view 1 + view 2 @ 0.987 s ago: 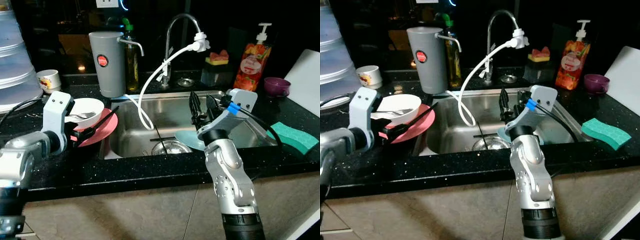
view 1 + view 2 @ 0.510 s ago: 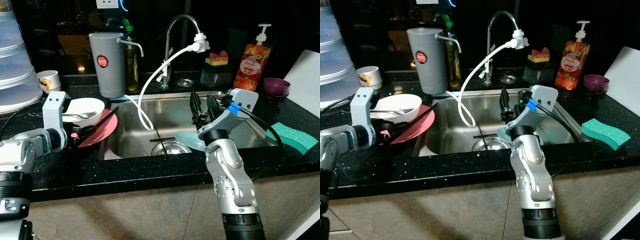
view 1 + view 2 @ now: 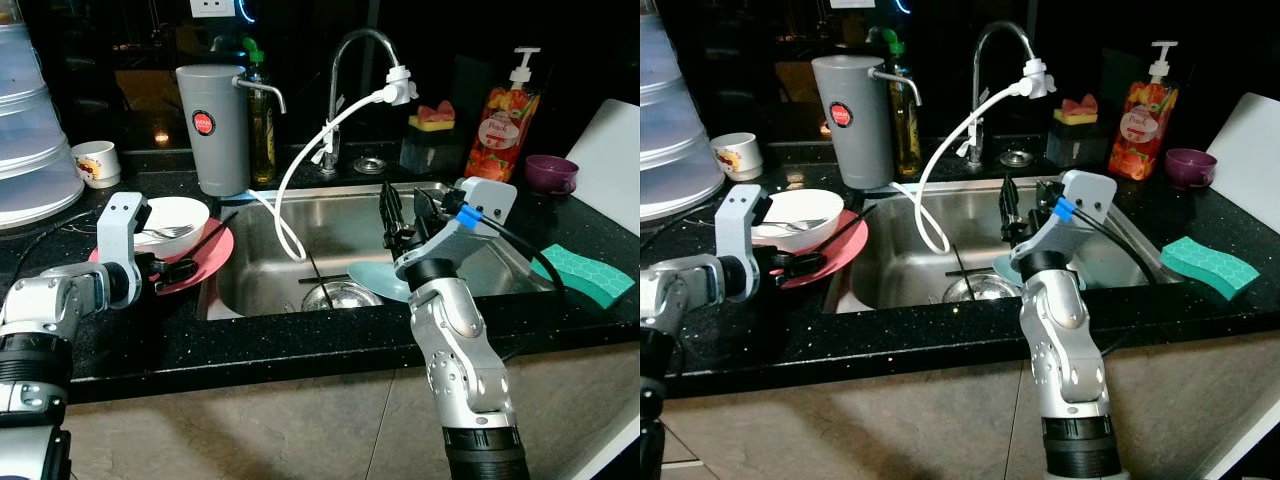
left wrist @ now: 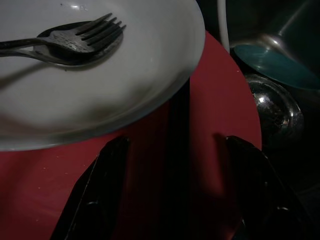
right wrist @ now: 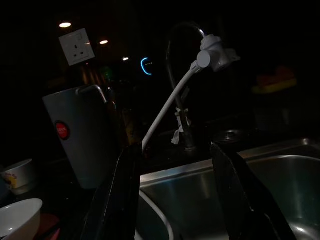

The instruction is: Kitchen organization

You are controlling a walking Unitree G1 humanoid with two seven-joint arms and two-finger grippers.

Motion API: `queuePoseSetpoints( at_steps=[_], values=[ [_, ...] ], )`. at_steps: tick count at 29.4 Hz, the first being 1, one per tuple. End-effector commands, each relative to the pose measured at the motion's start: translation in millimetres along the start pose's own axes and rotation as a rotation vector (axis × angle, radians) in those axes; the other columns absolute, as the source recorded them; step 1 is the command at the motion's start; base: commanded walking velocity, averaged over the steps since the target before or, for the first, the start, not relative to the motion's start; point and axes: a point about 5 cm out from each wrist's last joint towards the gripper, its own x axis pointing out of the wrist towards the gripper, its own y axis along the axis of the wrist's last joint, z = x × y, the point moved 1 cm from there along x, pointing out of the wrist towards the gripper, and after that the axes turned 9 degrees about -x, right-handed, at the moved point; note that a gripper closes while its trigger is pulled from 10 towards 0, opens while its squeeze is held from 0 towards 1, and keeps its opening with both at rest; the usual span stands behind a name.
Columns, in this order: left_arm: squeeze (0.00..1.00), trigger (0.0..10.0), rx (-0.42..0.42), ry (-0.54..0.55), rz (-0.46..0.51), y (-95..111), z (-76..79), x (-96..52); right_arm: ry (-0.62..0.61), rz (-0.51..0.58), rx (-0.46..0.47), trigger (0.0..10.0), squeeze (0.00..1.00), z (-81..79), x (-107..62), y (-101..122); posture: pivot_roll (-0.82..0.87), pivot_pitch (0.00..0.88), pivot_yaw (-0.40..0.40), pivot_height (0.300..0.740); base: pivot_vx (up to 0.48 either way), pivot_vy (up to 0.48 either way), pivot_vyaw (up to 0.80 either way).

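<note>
Left claw (image 4: 175, 190), fingers parted, hovered low over the round red plate (image 3: 205, 258) on the black speckled bench (image 3: 300, 340) left of the stainless steel sink (image 3: 340, 230), straddling a thin black stick (image 4: 179, 150) lying across the plate. A white bowl (image 3: 170, 218) holding a metal fork (image 4: 75, 37) rested on the plate. Right claw (image 3: 405, 215), fingers apart and empty, was raised over the sink above a pale teal plate (image 3: 378, 278). A green sponge (image 3: 585, 272) lay on the bench at right.
</note>
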Motion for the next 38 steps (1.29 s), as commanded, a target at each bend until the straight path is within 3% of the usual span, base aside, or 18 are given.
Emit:
queuePoseSetpoints(
  at_steps=[1, 4, 5, 6, 17, 20, 22, 23, 24, 25, 32, 38],
  values=[
    [0.0, 10.0, 0.003, 0.004, -0.029, -6.6, 0.2, 3.8, -0.006, 0.008, -0.008, 10.0, 0.0, 0.4, -0.2, 0.8, 0.07, 0.067, 0.01, 0.74, 0.0, 0.0, 0.0],
    [0.0, 10.0, 0.003, 0.004, -0.036, -8.8, 0.9, 5.5, -0.008, 0.009, -0.009, 10.0, 0.0, 1.3, -0.5, 1.5, 0.07, 0.067, 0.01, 0.74, 0.0, 0.0, 0.0],
    [0.0, 2.0, 0.004, 0.003, -0.038, -9.0, 1.4, 6.3, -0.009, 0.011, -0.009, 10.0, 0.0, 1.8, -0.6, 1.8, 0.06, 0.068, 0.012, 0.74, 0.0, 0.0, 0.0],
    [0.0, 0.0, 0.008, 0.002, -0.039, -8.9, 2.0, 6.9, -0.01, 0.011, -0.01, 10.0, 0.0, 2.3, -0.8, 2.2, 0.06, 0.068, 0.012, 0.74, 0.0, 0.0, 0.0],
    [0.0, 0.0, 0.034, 0.005, -0.032, -6.3, 3.0, 8.7, -0.016, 0.013, -0.011, 10.0, 0.0, 4.8, -0.7, 2.6, 0.06, 0.07, 0.014, 0.74, 0.0, 0.0, 0.0],
    [0.0, 0.0, 0.033, -0.011, 0.002, -1.4, 4.2, 7.2, -0.016, 0.013, -0.012, 10.0, 0.0, 3.7, -1.0, 2.8, 0.06, 0.071, 0.011, 0.74, 0.0, 0.0, 0.0],
    [0.0, 0.0, 0.061, -0.046, 0.075, 7.3, 9.6, 5.2, -0.016, 0.013, -0.013, 10.0, 0.0, 2.8, -0.9, 3.2, 0.06, 0.071, 0.011, 0.74, 0.0, 0.0, 0.0],
    [0.0, 1.5, 0.072, -0.057, 0.109, 11.2, 12.0, 4.0, -0.016, 0.013, -0.013, 10.0, 0.0, 2.5, -0.8, 3.4, 0.06, 0.071, 0.011, 0.74, 0.0, 0.0, 0.0],
    [0.0, 1.5, 0.072, -0.057, 0.109, 11.2, 12.0, 4.0, -0.016, 0.013, -0.013, 10.0, 0.0, 2.5, -0.8, 3.4, 0.06, 0.071, 0.011, 0.74, 0.0, 0.0, 0.0],
    [0.0, 10.0, 0.092, -0.055, 0.156, 16.3, 13.9, 2.9, -0.016, 0.013, -0.013, 10.0, 0.0, 2.1, -0.3, 3.6, 0.06, 0.071, 0.011, 0.74, 0.0, 0.0, 0.0],
    [0.0, 10.0, 0.124, -0.123, 0.222, 22.9, 26.6, -2.2, -0.015, 0.016, -0.011, 10.0, 0.0, 2.3, -0.3, 4.9, 0.05, 0.075, 0.006, 0.74, 0.0, 0.0, 0.0],
    [0.0, 10.0, 0.183, -0.244, 0.308, 29.6, 50.8, -11.0, 0.001, 0.024, -0.001, 10.0, 0.0, 1.3, 1.1, 8.9, 0.05, 0.08, 0.0, 0.74, 0.0, 0.0, 0.0]
  ],
)
